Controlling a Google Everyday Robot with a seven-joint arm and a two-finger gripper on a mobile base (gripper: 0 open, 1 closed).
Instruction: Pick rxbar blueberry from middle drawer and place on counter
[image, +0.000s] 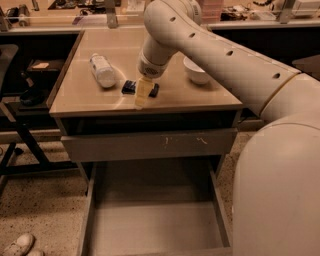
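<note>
The rxbar blueberry (129, 87), a dark navy bar, lies flat on the beige counter (200, 97) near its front edge, between the white bottle and the white bowl. My gripper (142, 95) hangs just above and in front of the bar's middle, open, with its yellow fingers (142, 90) covering the bar's centre. It holds nothing. The middle drawer (155, 220) stands pulled out below the counter, with a bare grey floor.
A white bottle (102, 70) lies on its side at the counter's left. A white bowl (195, 70) stands right of my arm. A grey drawer front (150, 145) with orange scratches sits under the counter. A black chair (10, 75) stands left. Shoes (20, 245) lie on the floor.
</note>
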